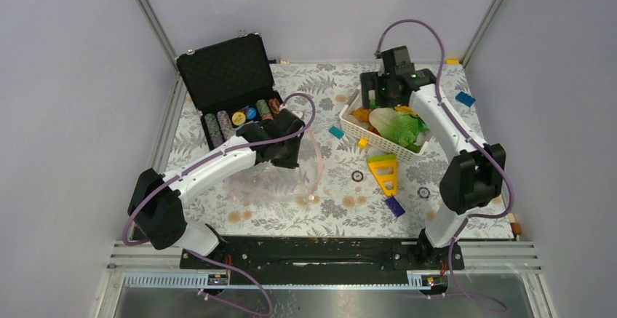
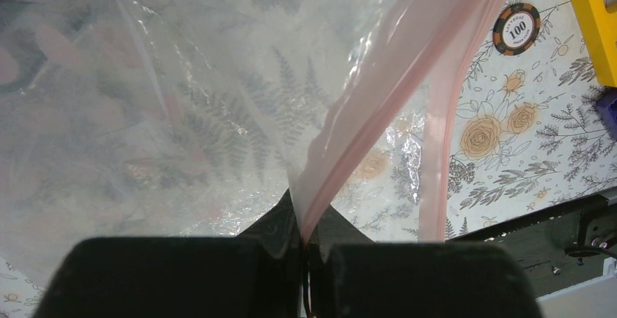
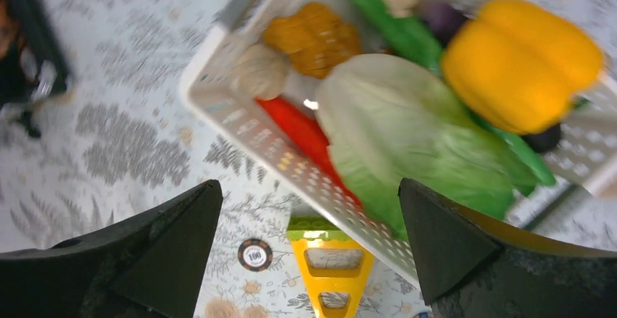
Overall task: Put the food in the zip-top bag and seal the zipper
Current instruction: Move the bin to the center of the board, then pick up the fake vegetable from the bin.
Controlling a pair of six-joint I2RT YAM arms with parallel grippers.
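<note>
The zip-top bag [image 1: 273, 180] lies floppy on the flowered table, with its pink zipper [image 1: 319, 161] curving along its right edge. My left gripper [image 1: 285, 154] is shut on the bag's mouth edge. In the left wrist view the gripper [image 2: 302, 234] pinches the pink zipper [image 2: 378, 114], and the bag's other lip [image 2: 436, 158] hangs apart. My right gripper [image 1: 377, 98] is open and empty above the white basket [image 1: 364, 132]. Its wrist view shows the gripper [image 3: 309, 245], the lettuce [image 3: 407, 136], the yellow pepper [image 3: 524, 63], the red chili [image 3: 302, 132] and the orange lumpy piece [image 3: 313, 38].
An open black case [image 1: 229, 78] of poker chips stands at the back left. A yellow block [image 1: 383, 172], a purple block [image 1: 394, 206], a teal block [image 1: 335, 132] and a blue block [image 1: 466, 98] lie about the basket. Loose chips [image 1: 357, 176] lie on the table.
</note>
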